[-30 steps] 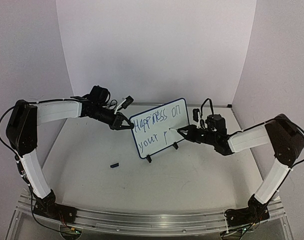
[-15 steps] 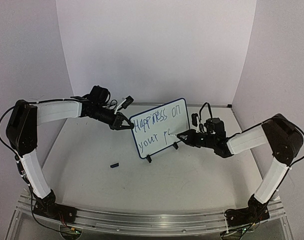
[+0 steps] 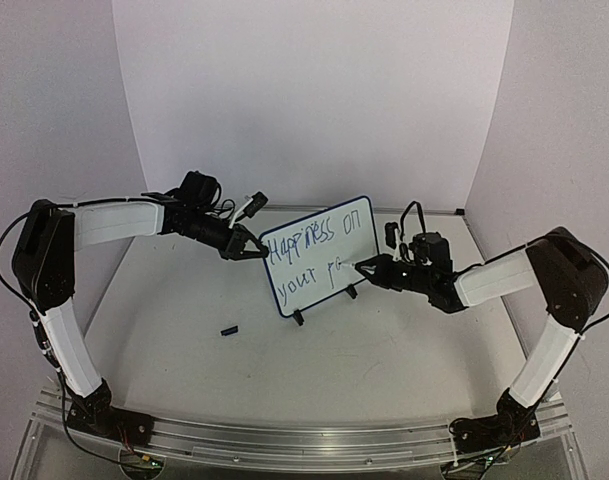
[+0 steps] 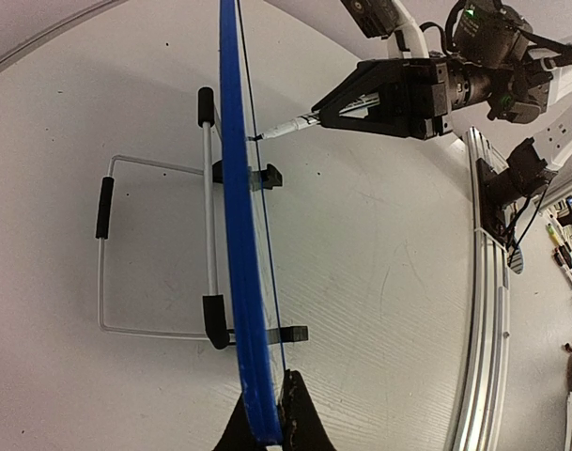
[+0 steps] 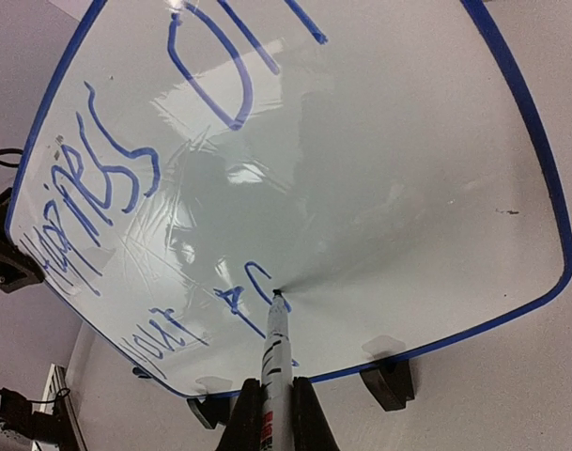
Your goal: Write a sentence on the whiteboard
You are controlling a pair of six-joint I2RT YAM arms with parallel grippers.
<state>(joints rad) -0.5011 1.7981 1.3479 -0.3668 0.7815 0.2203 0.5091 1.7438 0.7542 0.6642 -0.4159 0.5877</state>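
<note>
The whiteboard (image 3: 319, 250) stands tilted on two black clip feet at mid table. It shows edge-on in the left wrist view (image 4: 237, 235) and face-on in the right wrist view (image 5: 379, 169). The sentence (image 3: 309, 250) reads "Happiness on" above "your pa", also visible in the right wrist view (image 5: 126, 178). My left gripper (image 3: 252, 247) is shut on the board's left edge (image 4: 265, 427). My right gripper (image 3: 376, 270) is shut on a slim white marker pen (image 5: 276, 366); its tip touches the board at the last letter (image 5: 255, 287).
A small black cap (image 3: 228, 329) lies on the table left of the board. A wire stand (image 4: 154, 254) props the board from behind. White walls close in at the back and sides.
The right gripper has moved the marker tip along the lower line, and the lettering after "your" has grown from "p" to "pa". The left gripper and the board have stayed put.
</note>
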